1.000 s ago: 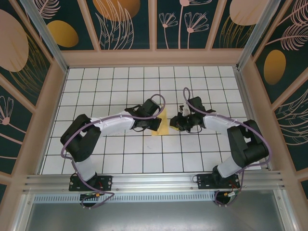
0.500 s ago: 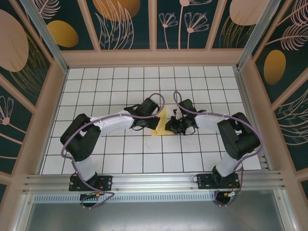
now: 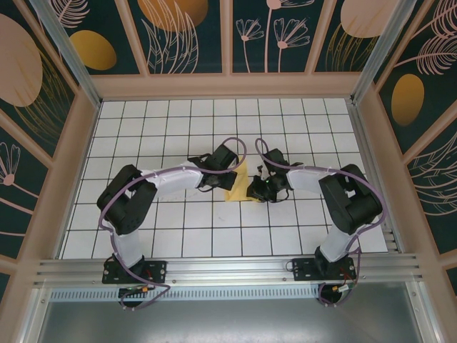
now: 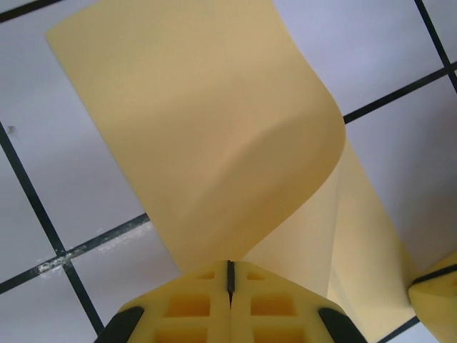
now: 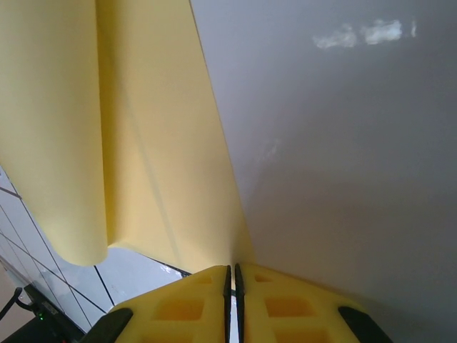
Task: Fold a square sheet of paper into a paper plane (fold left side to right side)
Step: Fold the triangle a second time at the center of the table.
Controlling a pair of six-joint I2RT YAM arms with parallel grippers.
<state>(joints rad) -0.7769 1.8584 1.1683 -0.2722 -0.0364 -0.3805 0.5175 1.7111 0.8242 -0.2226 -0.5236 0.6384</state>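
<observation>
White tiles ruled with black grid lines cover the bench (image 3: pixel 143 121), which is fenced by a pale wooden frame holding dark panels (image 3: pixel 186 32) painted with leaves and orange discs. Both arms reach in from the near edge and meet around the middle of the bench, where the square sheet of paper (image 4: pixel 207 121) lies between their wrists. From the left wrist, the left pincer (image 4: pixel 230 280) has its yellow fingers pressed together with just a hairline seam between them. The yellow sheet rises straight out of that seam, so it is clamped on the paper. From there the sheet lifts off the tiles and curls over in a soft, rounded bend, uncreased, with a lower layer lying flat beneath it. The right pincer (image 5: pixel 231 277) is slightly open, and the sheet's edge runs right down toward its fingers, but it doesn't grip the paper. One of its yellow fingertips shows at the lower right corner of the left wrist view, touching the flat layer's edge.
</observation>
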